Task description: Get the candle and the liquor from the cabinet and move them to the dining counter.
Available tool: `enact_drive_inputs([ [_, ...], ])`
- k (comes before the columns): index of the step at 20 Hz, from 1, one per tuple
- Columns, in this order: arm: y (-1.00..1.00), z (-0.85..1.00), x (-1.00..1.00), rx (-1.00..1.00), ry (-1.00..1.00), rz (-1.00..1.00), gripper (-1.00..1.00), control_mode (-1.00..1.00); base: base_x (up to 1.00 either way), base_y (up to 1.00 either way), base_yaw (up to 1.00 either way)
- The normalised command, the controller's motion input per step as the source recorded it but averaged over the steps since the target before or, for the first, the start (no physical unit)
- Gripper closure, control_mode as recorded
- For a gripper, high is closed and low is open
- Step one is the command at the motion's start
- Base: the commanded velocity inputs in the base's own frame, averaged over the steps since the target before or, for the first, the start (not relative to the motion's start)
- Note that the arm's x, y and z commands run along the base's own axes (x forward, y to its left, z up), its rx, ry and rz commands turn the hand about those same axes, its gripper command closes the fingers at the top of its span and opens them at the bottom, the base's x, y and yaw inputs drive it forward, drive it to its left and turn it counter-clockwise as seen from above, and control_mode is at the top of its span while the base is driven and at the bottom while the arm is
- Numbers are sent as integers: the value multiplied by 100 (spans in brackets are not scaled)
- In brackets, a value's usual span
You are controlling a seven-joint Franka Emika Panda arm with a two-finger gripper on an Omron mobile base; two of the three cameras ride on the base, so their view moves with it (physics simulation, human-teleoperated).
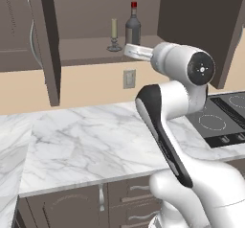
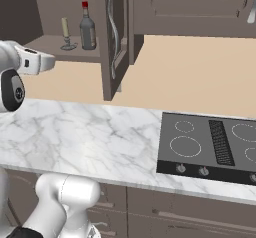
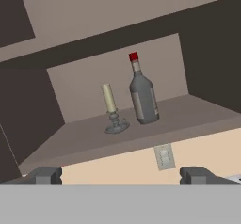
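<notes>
We see the candle [image 3: 111,109] and liquor [image 3: 142,94] side by side on the open cabinet [image 1: 50,50] shelf; the end effector [image 3: 120,175], fingers apart and empty, faces them.

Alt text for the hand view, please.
Open cabinet shelf seen at a tilt, holding a cream candle in a grey holder with a red-capped liquor bottle standing just beside it. The gripper is open below, short of both.
</notes>
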Motion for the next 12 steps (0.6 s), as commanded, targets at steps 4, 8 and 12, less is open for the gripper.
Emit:
enact_drive_inputs([
  [4, 16, 0, 1, -1, 0, -3, -100, -100, 0, 0, 0],
  [8, 29, -4, 8, -2, 0, -3, -100, -100, 0, 0, 0],
  [12, 9, -10, 12, 0, 0, -1, -100, -100, 0, 0, 0],
])
